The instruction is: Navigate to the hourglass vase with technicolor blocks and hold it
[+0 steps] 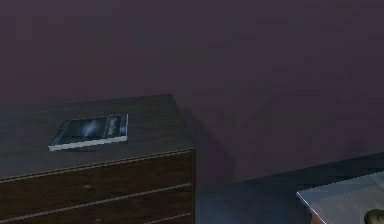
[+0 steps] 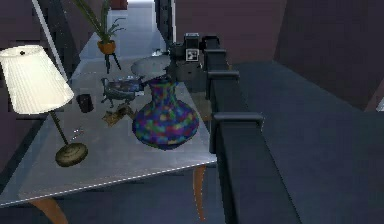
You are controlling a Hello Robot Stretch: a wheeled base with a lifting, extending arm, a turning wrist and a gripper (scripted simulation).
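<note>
A round-bellied vase [image 2: 165,116] with a narrow neck and a flared mouth, patterned in many-coloured blocks, stands upright on a long grey table [image 2: 120,165] in the arm side view. The dark arm [image 2: 235,140] rises along the table's right edge, close beside the vase. At the arm's far end are white marker squares [image 2: 191,48], with the gripper [image 2: 172,62] just left of them, beyond the vase. Small things lie on the tabletop behind the gripper, so I cannot tell whether it holds anything.
On the same table stand a white-shaded lamp [image 2: 36,80], a potted plant [image 2: 106,44], a dark cup [image 2: 85,102] and small clutter [image 2: 120,88]. In the forward view a dark wooden dresser [image 1: 110,185] bears a book [image 1: 90,131]; a pale tabletop corner [image 1: 348,200] shows at the lower right.
</note>
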